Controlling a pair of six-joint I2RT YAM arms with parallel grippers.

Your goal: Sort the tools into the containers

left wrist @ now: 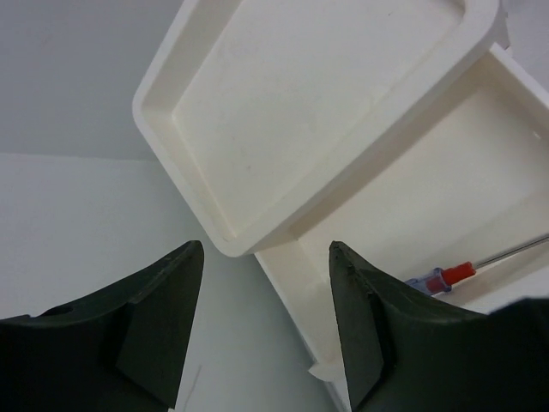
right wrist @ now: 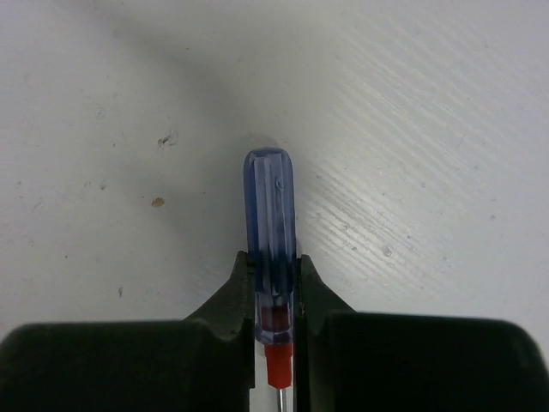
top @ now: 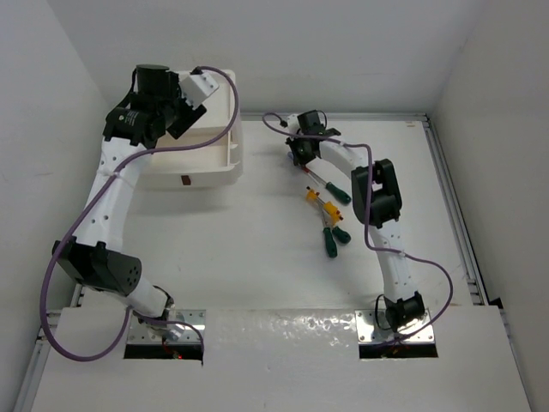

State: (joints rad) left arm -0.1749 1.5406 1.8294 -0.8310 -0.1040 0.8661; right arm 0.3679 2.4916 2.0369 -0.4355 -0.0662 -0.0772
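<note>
Here the right jaws pinch the blue-red screwdriver [right wrist: 270,215] mid-handle (left jaws spread)

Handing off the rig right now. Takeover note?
Left gripper: open, empty, above the white container.
Right gripper: shut on the held blue-red screwdriver, by its handle, low at the table.
Done: the stowed blue-red screwdriver lies in the container's open lower compartment.
Left: stow the held one, then the loose green-handled screwdrivers and yellow clamp on the table.

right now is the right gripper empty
No, the right gripper is shut on the blue-red screwdriver, pinching its handle near the red collar.
</note>
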